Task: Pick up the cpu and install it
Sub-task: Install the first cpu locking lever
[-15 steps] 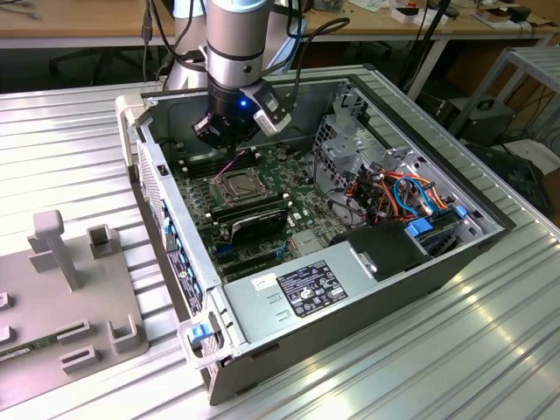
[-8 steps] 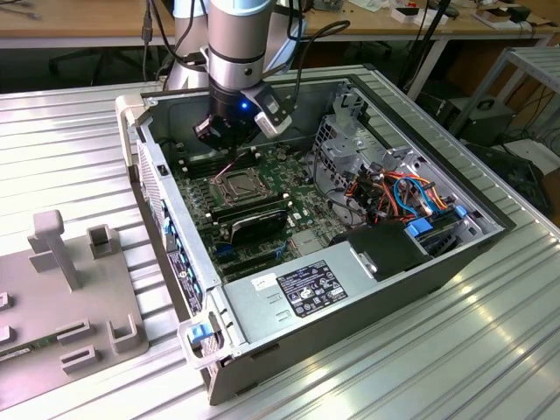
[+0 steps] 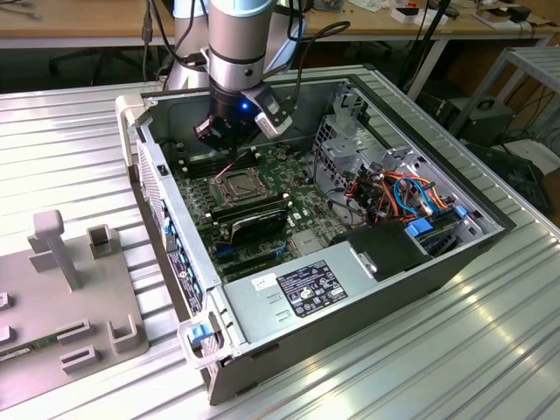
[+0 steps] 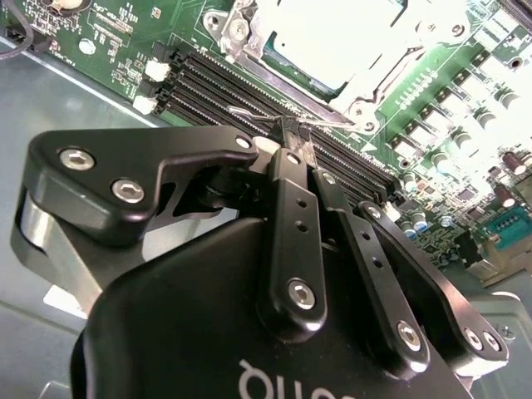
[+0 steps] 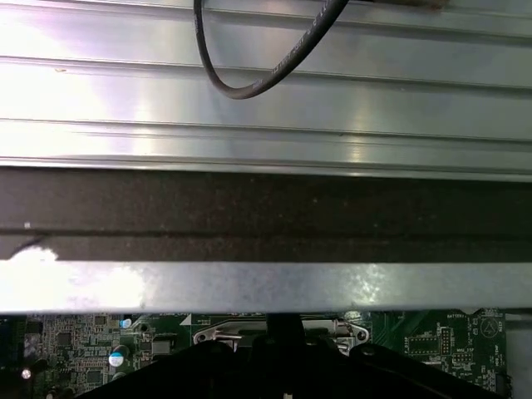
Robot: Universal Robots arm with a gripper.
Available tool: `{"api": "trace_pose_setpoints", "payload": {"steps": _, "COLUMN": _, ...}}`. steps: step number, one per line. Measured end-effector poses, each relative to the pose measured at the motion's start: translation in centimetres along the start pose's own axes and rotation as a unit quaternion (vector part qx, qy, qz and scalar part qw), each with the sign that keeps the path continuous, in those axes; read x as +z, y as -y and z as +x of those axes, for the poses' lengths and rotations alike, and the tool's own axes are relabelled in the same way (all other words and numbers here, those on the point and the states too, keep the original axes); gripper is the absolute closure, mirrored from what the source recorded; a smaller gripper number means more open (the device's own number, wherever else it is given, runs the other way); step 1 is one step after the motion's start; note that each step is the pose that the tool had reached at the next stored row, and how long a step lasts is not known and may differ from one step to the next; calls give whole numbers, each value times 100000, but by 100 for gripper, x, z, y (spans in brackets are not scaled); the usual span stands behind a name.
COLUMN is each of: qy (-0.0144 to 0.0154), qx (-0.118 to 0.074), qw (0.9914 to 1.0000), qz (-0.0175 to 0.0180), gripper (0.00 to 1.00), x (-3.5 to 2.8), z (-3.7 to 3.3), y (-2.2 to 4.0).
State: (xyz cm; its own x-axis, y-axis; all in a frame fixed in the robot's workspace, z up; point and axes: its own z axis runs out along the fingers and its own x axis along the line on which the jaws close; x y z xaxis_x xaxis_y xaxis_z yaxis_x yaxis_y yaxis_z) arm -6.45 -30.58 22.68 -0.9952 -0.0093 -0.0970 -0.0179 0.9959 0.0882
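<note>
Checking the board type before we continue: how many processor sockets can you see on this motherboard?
1. The socket sits on the motherboard inside the case, directly under the gripper in the exterior view. The arm covers some of the board, so another could be hidden.

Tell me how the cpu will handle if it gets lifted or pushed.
The cpu looks flat, thin and metal-topped, so it is probably stiff, light and not apt to roll. Its smooth, shiny top suggests that it may be slippery. It appears to sit within the socket's metal frame, so a sideways push would likely not shift it.
</note>
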Motion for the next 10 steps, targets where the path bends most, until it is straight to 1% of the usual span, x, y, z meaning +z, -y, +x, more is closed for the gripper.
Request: {"api": "trace_pose_setpoints", "payload": {"steps": 10, "qy": -237, "qx": 27, "qw": 100000, "qz": 25, "gripper": 89, "x": 86, "z": -52, "y": 8}}
